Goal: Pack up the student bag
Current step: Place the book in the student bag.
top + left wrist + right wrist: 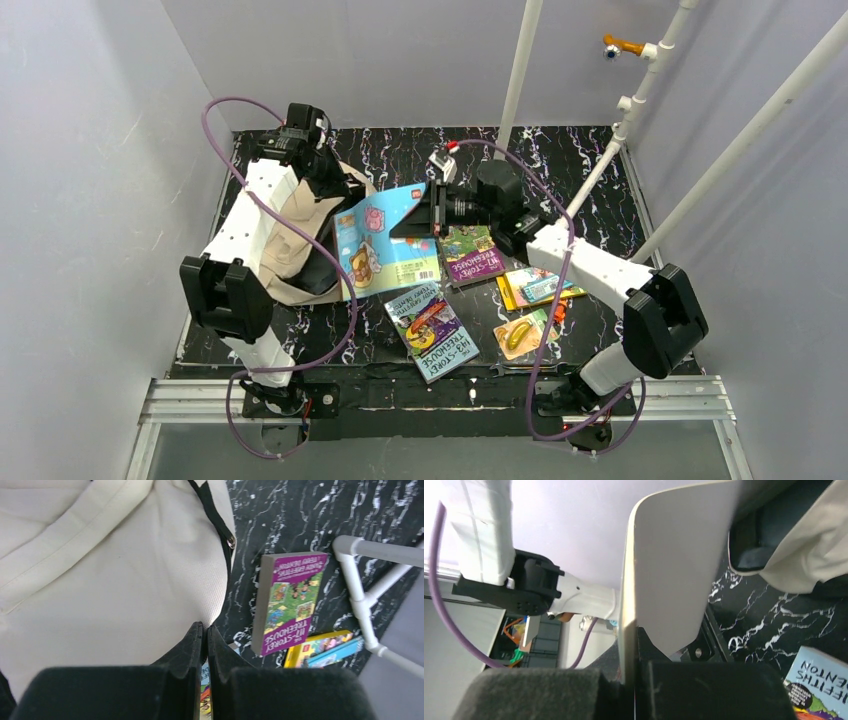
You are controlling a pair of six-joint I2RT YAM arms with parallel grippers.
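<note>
Much of student bag behind left arm and teal book.

On my black, white-veined marble-patterned worktop lie a purple paperback book at centre, a blue-and-purple paperback below it, and a flat yellow book right of them. A thin light-blue picture book tilts up centre-left.

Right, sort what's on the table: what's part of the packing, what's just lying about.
In the job: student bag; blue picture book, clamped in the right gripper; left gripper, shut at the bag.
Lying about, maybe packed later: purple Treehouse book; second Treehouse book; yellow book; banana packet.
</note>
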